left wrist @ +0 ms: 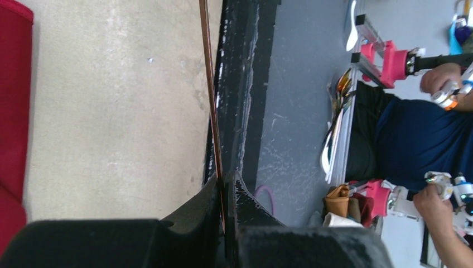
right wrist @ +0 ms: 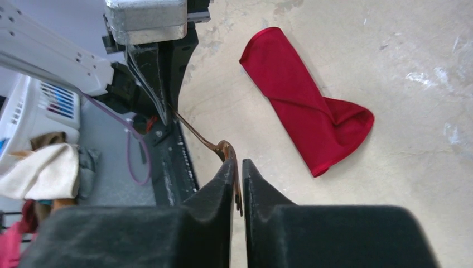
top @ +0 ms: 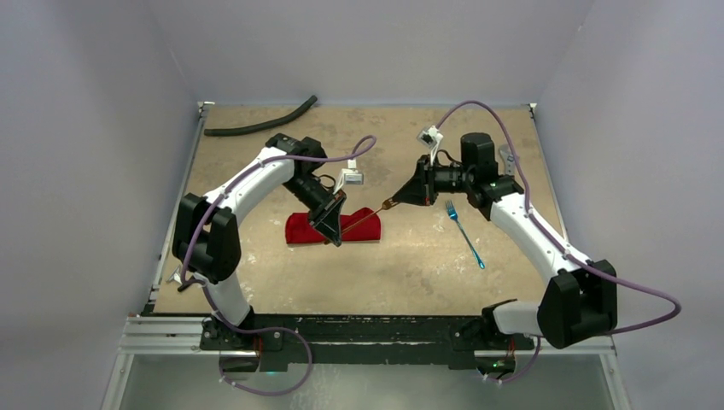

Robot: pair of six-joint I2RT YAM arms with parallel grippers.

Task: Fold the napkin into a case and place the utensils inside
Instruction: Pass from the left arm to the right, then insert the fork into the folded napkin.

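The napkin (top: 300, 231), folded into a long narrow case, lies mid-bench (top: 410, 273). The left tool (top: 333, 235), above it, is clamped tight on the handle of a copper utensil (top: 367, 216). The right tool (top: 398, 202), toward 2 o'clock, pinches its head. A blue fork (top: 465, 232) lies at 3 o'clock.

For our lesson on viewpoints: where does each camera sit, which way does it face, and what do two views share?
Top external: above and behind the robot, looking down on table, napkin, left arm, right arm.
Left wrist: behind the left tool, facing across table to floor.
Right wrist: behind the right tool, facing the napkin.
Shared: both wrist views show the copper utensil.
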